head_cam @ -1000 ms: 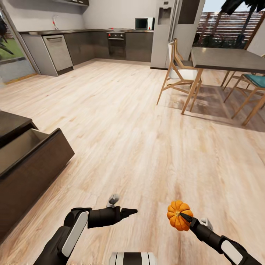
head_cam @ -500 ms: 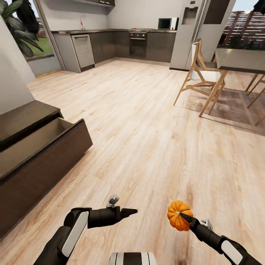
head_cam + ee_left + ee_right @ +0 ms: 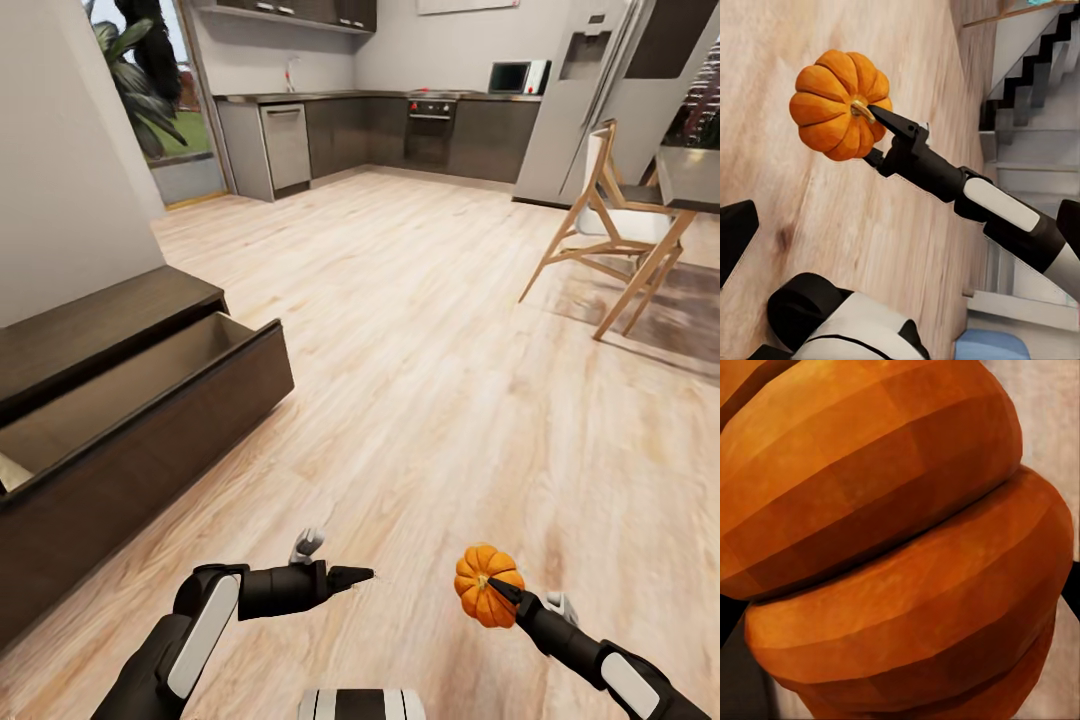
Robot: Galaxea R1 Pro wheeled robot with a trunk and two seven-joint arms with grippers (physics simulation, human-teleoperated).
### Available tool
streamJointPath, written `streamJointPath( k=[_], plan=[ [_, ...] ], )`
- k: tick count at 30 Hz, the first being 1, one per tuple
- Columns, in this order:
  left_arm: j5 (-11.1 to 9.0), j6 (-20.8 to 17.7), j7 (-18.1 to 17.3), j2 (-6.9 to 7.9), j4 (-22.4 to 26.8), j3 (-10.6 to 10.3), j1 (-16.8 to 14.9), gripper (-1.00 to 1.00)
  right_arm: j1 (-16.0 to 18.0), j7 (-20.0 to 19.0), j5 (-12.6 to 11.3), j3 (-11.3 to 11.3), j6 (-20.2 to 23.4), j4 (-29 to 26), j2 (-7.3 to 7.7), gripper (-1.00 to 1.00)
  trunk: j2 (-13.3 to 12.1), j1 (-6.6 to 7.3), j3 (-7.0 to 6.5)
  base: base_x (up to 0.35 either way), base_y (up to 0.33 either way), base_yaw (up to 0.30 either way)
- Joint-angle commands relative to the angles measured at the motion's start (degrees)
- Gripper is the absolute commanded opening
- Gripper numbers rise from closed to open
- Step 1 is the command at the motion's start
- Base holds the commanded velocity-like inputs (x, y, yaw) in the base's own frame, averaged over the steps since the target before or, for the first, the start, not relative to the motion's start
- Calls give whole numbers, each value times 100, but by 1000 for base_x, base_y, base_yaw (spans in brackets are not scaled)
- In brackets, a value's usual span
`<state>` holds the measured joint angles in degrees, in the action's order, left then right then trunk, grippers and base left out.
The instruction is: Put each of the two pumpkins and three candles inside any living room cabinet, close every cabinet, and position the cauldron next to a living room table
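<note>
right gripper [image 3: 497, 590] is clamped on the ribbed bright-orange pumpkin [image 3: 486, 583], looks pinched near the stem so it might slip before reaching the open dark-brown wood cabinet drawer [image 3: 150, 400].

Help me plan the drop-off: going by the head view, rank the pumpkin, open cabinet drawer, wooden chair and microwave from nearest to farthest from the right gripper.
1. pumpkin, in the right gripper.
2. open cabinet drawer, left.
3. wooden chair, right, by the table.
4. microwave, on the far kitchen counter.
</note>
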<state>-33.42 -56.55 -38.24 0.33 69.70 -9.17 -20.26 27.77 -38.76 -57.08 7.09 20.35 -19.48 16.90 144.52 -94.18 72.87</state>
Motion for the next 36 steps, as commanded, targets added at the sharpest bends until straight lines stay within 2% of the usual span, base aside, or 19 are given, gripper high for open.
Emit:
streamJointPath(
  k=[1,12,19,26,30,36],
  plan=[
    [2,-23,-11,2,-1,-5,-4,100,1,-1,-67,29,30,-3,7,-100,0,4,-19,0,0,287],
    [2,-23,-8,-7,4,3,-4,100,1,-1,-66,29,30,-2,7,-100,-15,32,-262,0,0,280],
    [2,-26,-8,-11,81,-28,-4,100,1,-7,-74,29,30,-3,7,-100,-24,50,-418,-38,0,54],
    [-2,-17,-7,0,84,17,-4,100,1,8,-74,29,30,-3,7,-100,-24,50,-418,-82,0,156],
    [-214,-8,-9,2,80,171,-4,100,1,8,-73,29,31,-3,7,-100,-24,50,-418,-29,7,282],
    [-319,-13,-8,2,85,156,0,100,1,9,-73,30,31,-3,7,-100,-24,50,-418,-216,37,289]
  ],
)
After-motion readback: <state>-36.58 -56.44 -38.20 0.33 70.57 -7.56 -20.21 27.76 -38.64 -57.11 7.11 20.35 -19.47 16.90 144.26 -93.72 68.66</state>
